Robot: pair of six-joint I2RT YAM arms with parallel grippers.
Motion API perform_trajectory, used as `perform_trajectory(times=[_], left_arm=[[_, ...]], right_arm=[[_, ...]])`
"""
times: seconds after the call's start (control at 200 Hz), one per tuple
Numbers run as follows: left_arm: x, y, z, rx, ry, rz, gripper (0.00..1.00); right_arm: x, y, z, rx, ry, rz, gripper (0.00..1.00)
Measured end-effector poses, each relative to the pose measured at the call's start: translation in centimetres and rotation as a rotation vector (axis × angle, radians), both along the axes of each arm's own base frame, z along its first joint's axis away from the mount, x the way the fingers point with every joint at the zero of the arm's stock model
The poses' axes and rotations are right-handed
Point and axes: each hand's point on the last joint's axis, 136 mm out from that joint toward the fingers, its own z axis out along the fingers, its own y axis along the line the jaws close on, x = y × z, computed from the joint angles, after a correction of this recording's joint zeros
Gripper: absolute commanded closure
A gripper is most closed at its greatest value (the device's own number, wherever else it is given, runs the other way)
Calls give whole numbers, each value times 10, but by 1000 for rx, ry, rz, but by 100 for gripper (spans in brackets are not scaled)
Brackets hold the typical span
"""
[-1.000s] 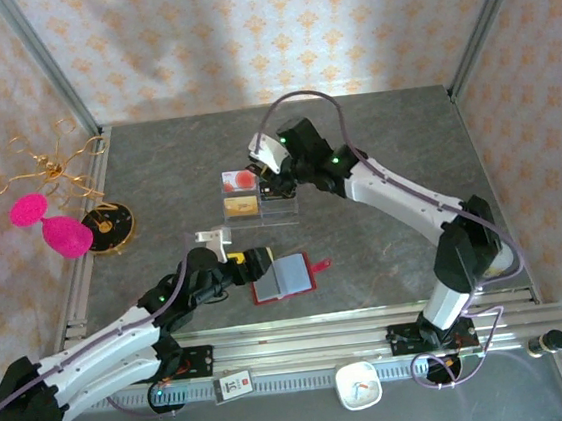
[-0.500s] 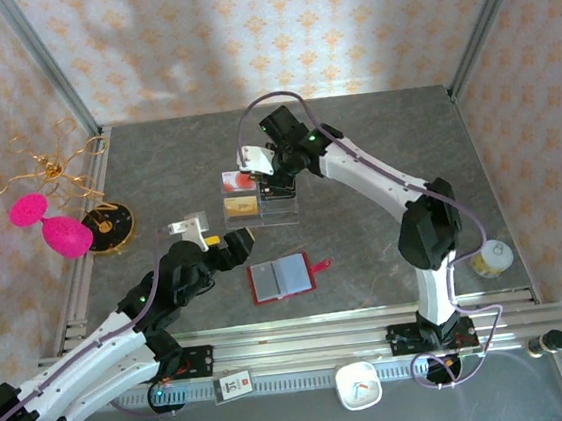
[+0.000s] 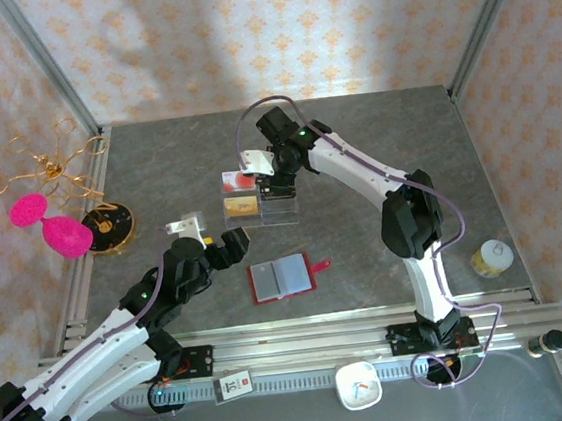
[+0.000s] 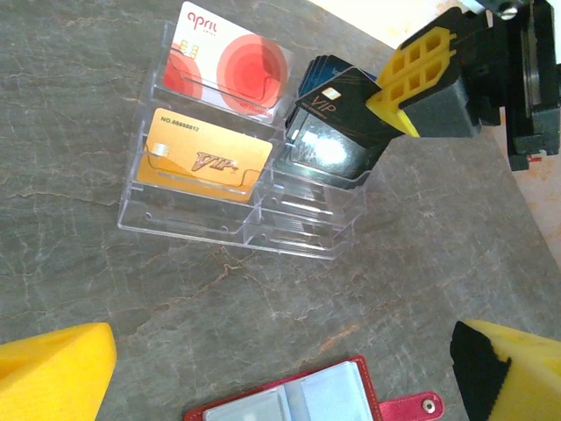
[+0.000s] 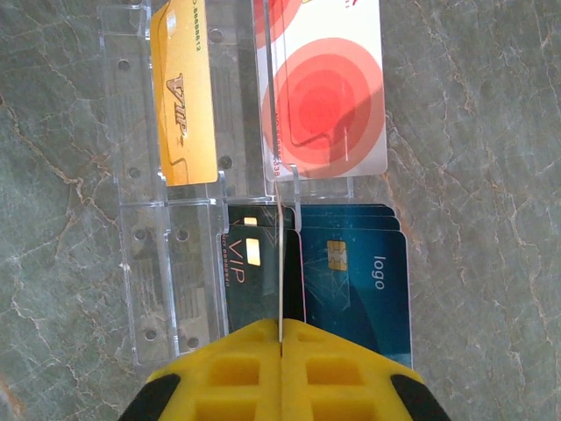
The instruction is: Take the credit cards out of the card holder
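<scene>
The red card holder lies open on the grey table, its pale sleeves facing up and its snap tab pointing right. My left gripper hovers just left of it, open, its yellow fingers wide apart with nothing between them. A gold credit card stands in the clear acrylic stand. My right gripper is over that stand, shut on a dark VIP card. In the right wrist view this card shows as a thin edge between the closed jaws.
The stand also holds a red-and-white card, blue cards and another dark card. A small jar sits at the right. A black dish, pink shapes and a gold wire ornament lie off the left edge.
My left gripper has drawn back to the left, away from the card holder. The right arm has swung its elbow left, uncovering the jar, while its gripper stays over the stand.
</scene>
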Motion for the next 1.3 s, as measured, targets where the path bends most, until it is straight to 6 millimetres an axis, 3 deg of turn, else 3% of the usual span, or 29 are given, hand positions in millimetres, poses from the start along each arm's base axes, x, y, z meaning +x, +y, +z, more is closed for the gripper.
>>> perform_trajectory(times=[0.536,1.006,1.126,1.296], left_arm=[[1,1,0,-13,4,-3,1],[0,-2,-1,-23,13,-20,1],[0,-2,-2,-28,14,-22,1],[-2,-6,-7,-40,23,-40,1]], right_arm=[[2,-9,-6,-42,-8,-22,100],[-1,-13,-48,-99,68,-22,100],[-1,-12,-49,-96,67,-24,66],[1,-10,-49,-76,71,-46,58]])
